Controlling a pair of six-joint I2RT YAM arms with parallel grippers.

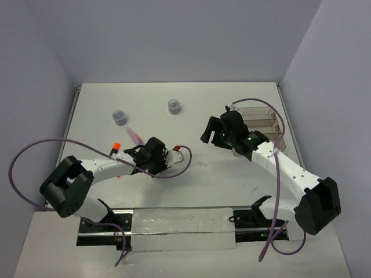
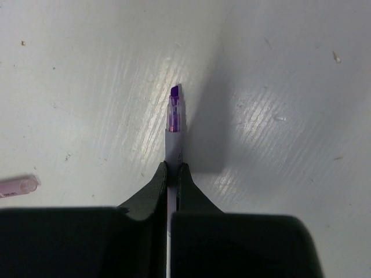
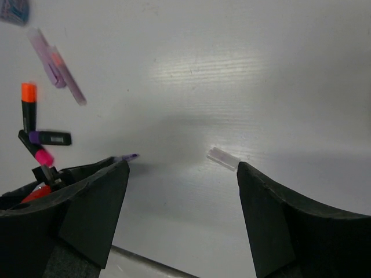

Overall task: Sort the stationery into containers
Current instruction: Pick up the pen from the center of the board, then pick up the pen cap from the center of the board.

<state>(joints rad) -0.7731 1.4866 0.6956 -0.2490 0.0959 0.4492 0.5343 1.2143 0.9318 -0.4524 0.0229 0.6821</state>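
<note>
One white, purple-tipped marker (image 2: pixel 174 130) is clenched in the left jaws; right jaws gape.

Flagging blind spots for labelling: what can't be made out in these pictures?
1. Left wrist view: the purple-tipped marker, its rear hidden inside the shut left hand.
2. Left wrist view: most of the pale pink pen, cut off by the left edge.
3. Top view: the tray, contents partly covered by the right arm.
4. Right wrist view: the jar, blurred and cut off at the top-left corner.
</note>
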